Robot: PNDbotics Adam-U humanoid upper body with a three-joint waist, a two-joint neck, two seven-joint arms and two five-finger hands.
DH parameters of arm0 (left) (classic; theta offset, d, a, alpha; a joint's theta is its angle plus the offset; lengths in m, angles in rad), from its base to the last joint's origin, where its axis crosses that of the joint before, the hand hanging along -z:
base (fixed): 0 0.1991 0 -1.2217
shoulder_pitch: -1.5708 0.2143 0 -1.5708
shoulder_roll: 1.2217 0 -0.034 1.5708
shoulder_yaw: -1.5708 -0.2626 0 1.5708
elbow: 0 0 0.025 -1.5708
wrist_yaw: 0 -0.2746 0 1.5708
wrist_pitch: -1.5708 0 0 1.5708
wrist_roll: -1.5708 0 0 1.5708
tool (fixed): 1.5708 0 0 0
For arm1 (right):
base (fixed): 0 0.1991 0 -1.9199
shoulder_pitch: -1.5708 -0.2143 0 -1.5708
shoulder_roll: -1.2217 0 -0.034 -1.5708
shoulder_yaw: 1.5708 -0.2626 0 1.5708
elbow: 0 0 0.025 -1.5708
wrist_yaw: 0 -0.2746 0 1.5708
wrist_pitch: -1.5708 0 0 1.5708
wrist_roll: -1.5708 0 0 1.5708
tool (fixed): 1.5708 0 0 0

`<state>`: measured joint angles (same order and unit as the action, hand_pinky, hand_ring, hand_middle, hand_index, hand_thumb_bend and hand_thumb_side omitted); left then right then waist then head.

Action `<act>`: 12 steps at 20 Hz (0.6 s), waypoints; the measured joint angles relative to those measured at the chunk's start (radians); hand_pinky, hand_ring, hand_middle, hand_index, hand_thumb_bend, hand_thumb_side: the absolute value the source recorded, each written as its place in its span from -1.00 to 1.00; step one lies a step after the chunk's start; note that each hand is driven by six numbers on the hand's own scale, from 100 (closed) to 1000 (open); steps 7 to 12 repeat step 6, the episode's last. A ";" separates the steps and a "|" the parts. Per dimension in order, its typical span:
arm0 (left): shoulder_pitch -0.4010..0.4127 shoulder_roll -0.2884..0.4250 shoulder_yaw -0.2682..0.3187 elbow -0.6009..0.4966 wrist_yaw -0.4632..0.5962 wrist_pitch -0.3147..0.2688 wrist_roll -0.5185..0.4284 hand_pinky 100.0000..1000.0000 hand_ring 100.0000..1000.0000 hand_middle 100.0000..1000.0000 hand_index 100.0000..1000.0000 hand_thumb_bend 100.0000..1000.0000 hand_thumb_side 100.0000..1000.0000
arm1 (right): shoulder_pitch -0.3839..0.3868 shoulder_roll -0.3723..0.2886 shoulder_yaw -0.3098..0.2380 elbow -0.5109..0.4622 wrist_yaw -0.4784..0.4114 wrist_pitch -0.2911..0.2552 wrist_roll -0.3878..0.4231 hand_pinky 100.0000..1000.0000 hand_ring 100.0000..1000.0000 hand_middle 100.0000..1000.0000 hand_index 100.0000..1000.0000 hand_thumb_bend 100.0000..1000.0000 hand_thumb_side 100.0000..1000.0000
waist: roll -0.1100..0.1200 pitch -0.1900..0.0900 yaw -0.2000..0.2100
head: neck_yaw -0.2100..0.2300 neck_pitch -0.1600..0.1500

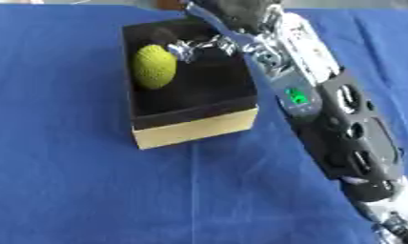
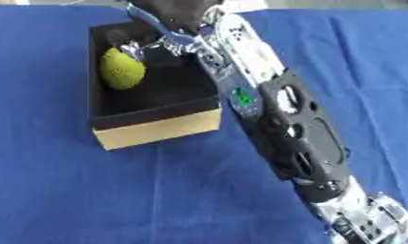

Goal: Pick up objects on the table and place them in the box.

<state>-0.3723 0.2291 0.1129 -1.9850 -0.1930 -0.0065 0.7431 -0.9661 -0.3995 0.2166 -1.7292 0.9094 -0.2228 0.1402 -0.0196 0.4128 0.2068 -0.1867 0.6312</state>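
A yellow-green, rough-skinned ball [image 1: 154, 66] is inside the box [image 1: 199, 125], which has a black inside and a tan front wall. The ball is against the box's left wall. My right arm [image 1: 341, 119] comes in from the lower right and crosses the box's right rim. My right hand [image 1: 240, 19] hangs over the box's far right corner, and its tip is above the ball, clear of it. It does not hold the ball. My left hand does not show.
A blue cloth [image 1: 66, 181] covers the whole table. The box stands at the upper middle, turned slightly askew. My forearm [image 2: 299, 138] fills the right side of both views.
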 measured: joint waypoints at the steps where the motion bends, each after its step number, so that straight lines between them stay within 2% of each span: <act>1: 0.001 0.000 0.002 0.000 0.000 0.000 0.001 -0.14 0.29 0.24 0.25 0.78 0.43 | 0.009 -0.023 -0.017 -0.028 -0.040 0.023 -0.020 0.61 0.41 0.34 0.62 -1.00 -1.00 | -0.001 0.000 -0.003 | 0.004 0.000; 5: 0.002 0.000 0.003 0.000 -0.001 0.000 0.005 -0.13 0.29 0.24 0.25 0.78 0.43 | 0.063 -0.127 -0.083 -0.132 -0.208 0.100 -0.095 0.61 0.42 0.36 0.65 -1.00 -1.00 | -0.001 0.000 -0.010 | 0.025 0.000; 6: 0.002 0.000 0.003 0.000 -0.001 -0.001 0.005 -0.13 0.29 0.24 0.25 0.78 0.43 | 0.077 -0.150 -0.097 -0.153 -0.244 0.114 -0.108 0.62 0.42 0.38 0.67 -1.00 -0.91 | -0.001 0.000 -0.010 | 0.029 0.001; 12: 0.002 0.000 0.003 0.000 -0.001 -0.001 0.005 -0.13 0.29 0.24 0.25 0.78 0.43 | 0.077 -0.150 -0.097 -0.153 -0.244 0.114 -0.108 0.62 0.42 0.38 0.67 -1.00 -0.91 | -0.001 0.000 -0.010 | 0.029 0.001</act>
